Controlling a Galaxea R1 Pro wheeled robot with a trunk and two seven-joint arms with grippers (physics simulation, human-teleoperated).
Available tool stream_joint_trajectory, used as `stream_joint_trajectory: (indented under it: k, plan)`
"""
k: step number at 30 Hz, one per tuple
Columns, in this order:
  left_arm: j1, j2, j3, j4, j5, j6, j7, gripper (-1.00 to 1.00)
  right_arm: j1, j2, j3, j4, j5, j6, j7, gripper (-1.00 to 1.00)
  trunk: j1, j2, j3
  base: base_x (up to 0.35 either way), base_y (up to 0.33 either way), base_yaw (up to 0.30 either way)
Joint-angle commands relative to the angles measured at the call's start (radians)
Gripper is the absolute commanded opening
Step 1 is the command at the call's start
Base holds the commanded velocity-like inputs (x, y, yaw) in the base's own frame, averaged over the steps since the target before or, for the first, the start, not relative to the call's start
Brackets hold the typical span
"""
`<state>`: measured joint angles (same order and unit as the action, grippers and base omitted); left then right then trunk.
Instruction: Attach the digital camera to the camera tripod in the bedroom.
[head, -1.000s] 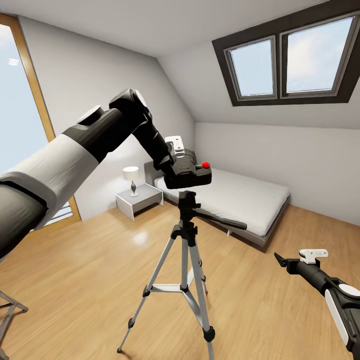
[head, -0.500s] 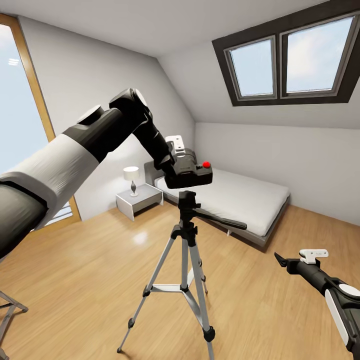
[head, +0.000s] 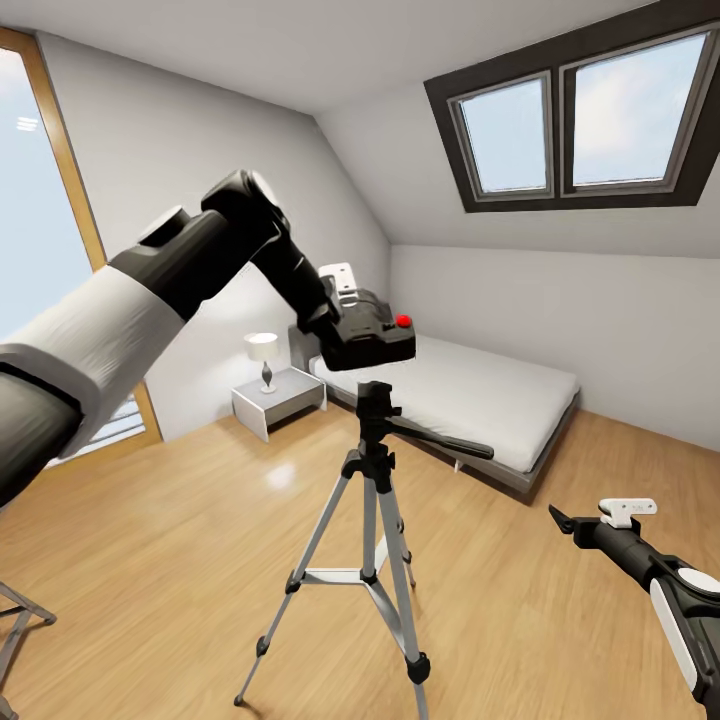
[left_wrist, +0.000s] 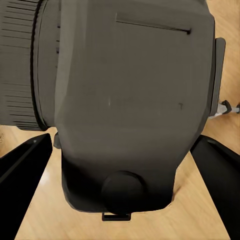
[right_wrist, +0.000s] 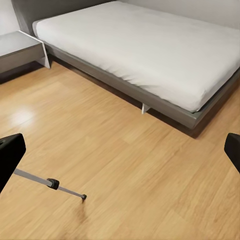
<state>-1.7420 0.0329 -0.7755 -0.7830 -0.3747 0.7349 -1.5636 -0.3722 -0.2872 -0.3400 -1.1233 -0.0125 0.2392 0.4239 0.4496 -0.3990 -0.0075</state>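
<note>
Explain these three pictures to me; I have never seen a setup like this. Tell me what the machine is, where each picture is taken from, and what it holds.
It is a simulated two-armed wheeled robot in a bedroom. The wide picture comes from its head. Its left hand holds a small black boxy digital camera with a red button just above the silver-legged tripod with a black head. The dark close-up is that arm's wrist view of the digital camera. The right hand hangs open and empty; its wrist picture shows the low grey bed and the wood floor.
</note>
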Motion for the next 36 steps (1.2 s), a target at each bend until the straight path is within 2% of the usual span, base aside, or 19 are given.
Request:
stream_joint_trajectory:
  k: [1,2,8,10,13,15,17,23,26,27,31,36]
  plan:
    - [-0.001,0.006,0.009,-0.007,-0.006,0.01,-0.007,-1.0,-0.001,0.0,-0.002,-0.001,-0.001,0.007,0.006,1.0,0.0,-0.001,-0.001,0.0,0.0,0.0]
    - [-0.001,0.014,0.036,-0.018,-0.006,0.009,-0.007,-1.0,-0.001,0.0,-0.002,-0.001,-0.001,0.007,0.006,1.0,0.0,-0.001,-0.001,0.0,0.0,0.0]
    - [-0.001,0.023,0.13,-0.034,-0.007,0.008,-0.007,-1.0,-0.001,0.0,-0.002,-0.001,-0.001,0.008,0.006,1.0,0.0,-0.001,-0.001,0.0,0.0,0.0]
    - [-0.001,0.018,0.156,-0.037,-0.007,0.01,-0.007,-1.0,-0.001,0.0,-0.002,-0.001,0.0,0.009,0.006,1.0,0.0,-0.001,-0.001,0.0,0.0,0.0]
    - [0.0,0.007,0.167,-0.039,-0.007,0.014,-0.007,-1.0,-0.001,0.0,-0.002,-0.001,0.0,0.009,0.006,1.0,0.0,-0.001,-0.001,0.0,0.0,0.0]
    - [0.0,-0.006,0.162,-0.039,-0.008,0.015,-0.007,-1.0,-0.001,0.0,-0.002,-0.001,0.0,0.009,0.005,1.0,0.0,-0.001,-0.001,0.0,0.0,0.0]
    - [-0.001,-0.023,0.13,-0.037,-0.008,0.017,-0.007,-1.0,-0.001,0.0,-0.002,-0.001,0.0,0.009,0.004,1.0,0.0,-0.001,-0.001,0.0,0.0,0.0]
    - [-0.001,-0.028,0.116,-0.036,-0.009,0.016,-0.007,-1.0,-0.001,0.0,-0.002,-0.001,0.0,0.009,0.004,1.0,0.0,-0.001,-0.001,0.0,0.0,0.0]
    - [0.0,-0.03,0.075,-0.033,-0.009,0.016,-0.007,-1.0,-0.001,0.0,-0.002,-0.001,0.0,0.009,0.004,1.0,0.0,-0.001,-0.001,0.0,0.0,0.0]
    - [0.001,-0.03,0.038,-0.032,-0.009,0.017,-0.007,-1.0,-0.001,0.0,-0.002,-0.001,0.0,0.009,0.004,1.0,0.0,-0.001,-0.001,0.0,0.0,0.0]
    - [0.001,-0.031,0.013,-0.03,-0.009,0.017,-0.007,-1.0,-0.001,0.0,-0.002,-0.001,0.0,0.008,0.005,1.0,0.0,-0.001,-0.001,0.0,0.0,0.0]
    - [0.001,-0.031,0.004,-0.022,-0.009,0.032,-0.007,-1.0,-0.001,0.0,-0.002,-0.001,0.0,0.008,0.005,1.0,0.0,-0.001,-0.001,0.0,0.0,0.0]
